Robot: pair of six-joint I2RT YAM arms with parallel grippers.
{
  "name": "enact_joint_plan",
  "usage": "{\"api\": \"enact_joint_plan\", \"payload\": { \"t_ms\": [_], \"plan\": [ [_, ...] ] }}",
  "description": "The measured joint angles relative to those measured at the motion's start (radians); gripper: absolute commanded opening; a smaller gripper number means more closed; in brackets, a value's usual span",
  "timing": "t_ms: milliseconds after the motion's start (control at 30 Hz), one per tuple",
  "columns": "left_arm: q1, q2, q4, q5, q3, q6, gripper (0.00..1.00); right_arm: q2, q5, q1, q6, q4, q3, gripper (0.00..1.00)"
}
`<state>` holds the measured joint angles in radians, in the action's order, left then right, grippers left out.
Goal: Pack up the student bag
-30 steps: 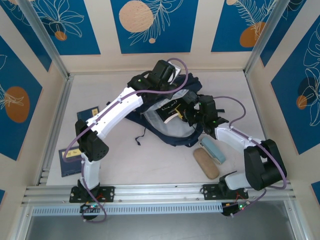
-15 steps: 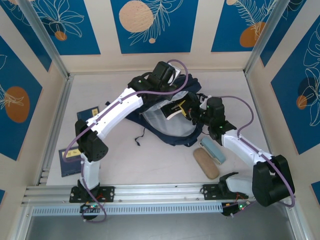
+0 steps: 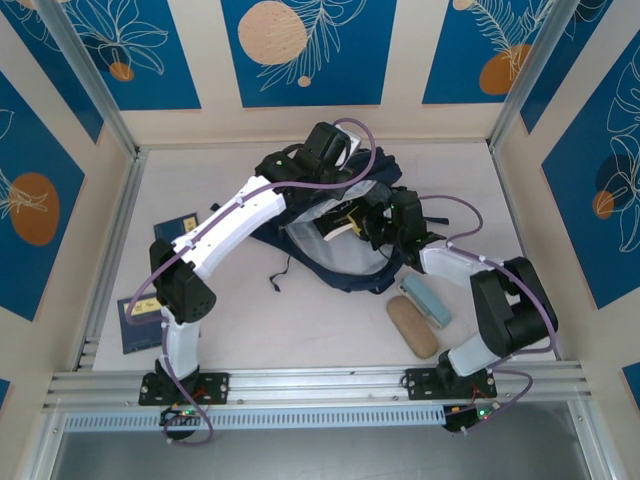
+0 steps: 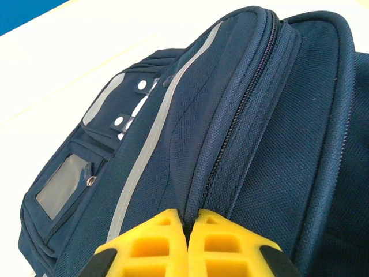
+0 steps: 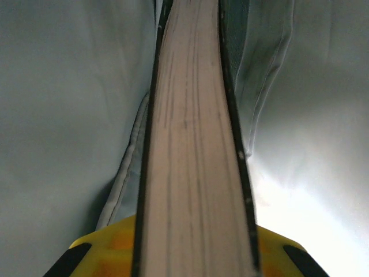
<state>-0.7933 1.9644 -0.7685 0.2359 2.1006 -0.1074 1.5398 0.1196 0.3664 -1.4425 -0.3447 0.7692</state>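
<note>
Top view: bag (image 3: 350, 282) lies mid-table (image 3: 300, 330), a little toward 12 o'clock from centre, its mouth gaping and pale lining (image 3: 318, 243) exposed. Left gripper (image 3: 322, 152) sits at the bag's 12 o'clock edge. In the left wrist view its yellow fingers (image 4: 155, 242) are pressed together, pinching a fold of navy fabric beside the zipper, with the bag (image 4: 271, 144) bulging up behind them. Grey stripe trim and a clear window pocket run off toward 9 o'clock in that view. Right gripper (image 3: 372, 222) comes in from the bag's 3 o'clock side, over the opening, pinching a book (image 3: 345, 222) that is tilted into the mouth. In the right wrist view the book (image 5: 190, 144) is seen edge-on, page block running from 6 to 12 o'clock. The right gripper (image 5: 193, 254) has a yellow finger either side of the covers at 6 o'clock, and lining (image 5: 69, 115) surrounds the book to left and right. On the table at the bag's 5 o'clock are a pale blue case (image 3: 427, 300) and, just beside it toward the near edge, a tan case (image 3: 412, 327); whether the two touch cannot be told. Two dark blue booklets lie apart from the bag, one (image 3: 175, 228) at 9 o'clock, partly under the left arm, the other (image 3: 135, 325) at 8 o'clock.
</note>
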Motion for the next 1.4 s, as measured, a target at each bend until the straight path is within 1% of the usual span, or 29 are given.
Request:
{"api": "enact_joint_plan", "payload": {
  "t_ms": [267,333,500,600,667,733,833,1100,1200,1300,1333,1400],
  "plan": [
    [0.0,0.0,0.0,0.0,0.0,-0.014,0.0,0.101,-0.016,0.0,-0.021,-0.079,0.046,0.0],
    [0.0,0.0,0.0,0.0,0.0,-0.016,0.0,0.128,-0.012,0.0,-0.028,-0.064,0.08,0.12],
    [0.002,0.0,-0.001,0.001,0.0,-0.018,0.0,0.208,0.029,-0.002,-0.058,0.063,0.218,0.37],
    [0.006,0.0,-0.001,0.002,0.0,-0.019,0.0,0.226,0.06,-0.002,-0.062,0.111,0.239,0.57],
    [0.011,0.0,-0.002,0.002,0.0,-0.023,0.0,0.225,0.072,-0.002,-0.056,0.158,0.238,0.72],
    [0.013,0.0,-0.002,0.003,0.0,-0.023,0.0,0.218,0.082,-0.002,-0.042,0.192,0.234,0.79],
    [0.016,0.0,-0.002,0.004,-0.002,-0.023,0.0,0.162,0.089,-0.002,-0.006,0.255,0.204,0.8],
    [0.032,0.001,0.029,0.002,-0.068,-0.029,0.0,-0.141,0.067,-0.011,0.095,0.402,0.063,0.76],
    [0.043,0.002,0.045,0.003,-0.097,-0.034,0.0,-0.216,0.05,-0.019,0.156,0.5,0.043,0.76],
    [0.048,0.001,0.088,0.002,-0.166,-0.045,0.0,-0.28,0.037,-0.046,0.224,0.602,0.035,0.78],
    [0.049,0.001,0.101,-0.001,-0.199,-0.053,0.06,-0.307,0.031,-0.061,0.248,0.639,0.032,0.8],
    [0.05,0.0,0.118,-0.01,-0.266,-0.077,0.28,-0.36,0.016,-0.093,0.291,0.692,0.022,0.86]
  ]
}}
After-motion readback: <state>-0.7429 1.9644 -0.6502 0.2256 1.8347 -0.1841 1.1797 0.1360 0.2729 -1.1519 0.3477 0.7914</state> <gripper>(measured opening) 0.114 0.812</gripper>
